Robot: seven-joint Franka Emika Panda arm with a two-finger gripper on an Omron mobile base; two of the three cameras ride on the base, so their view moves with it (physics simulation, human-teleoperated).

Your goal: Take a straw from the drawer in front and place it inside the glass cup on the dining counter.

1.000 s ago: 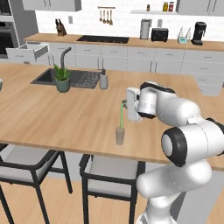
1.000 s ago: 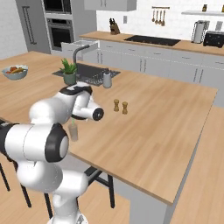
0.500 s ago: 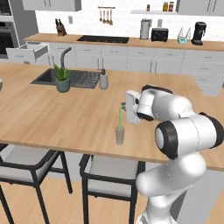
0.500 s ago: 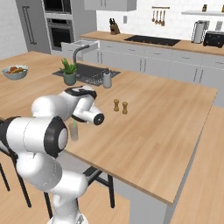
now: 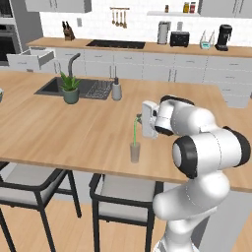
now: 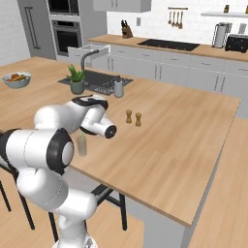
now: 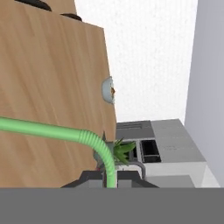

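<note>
Since the earlier frame little has moved: the gripper [image 5: 140, 118] keeps its jaws shut on the straw [image 5: 135, 132], whose lower end is in the glass cup [image 5: 135, 152] near the table's [image 5: 59, 130] near edge; release gently.

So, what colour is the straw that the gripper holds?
Light green; the straw shows best in the hand view, its lower end in the glass cup in the left base view.

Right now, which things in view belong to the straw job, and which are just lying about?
Job:
- straw, held in the shut gripper, lower end in the glass cup
- dining counter
- drawer, open

Lying about:
- potted plant
- soap dispenser
- two wooden shakers
- fruit bowl
</note>
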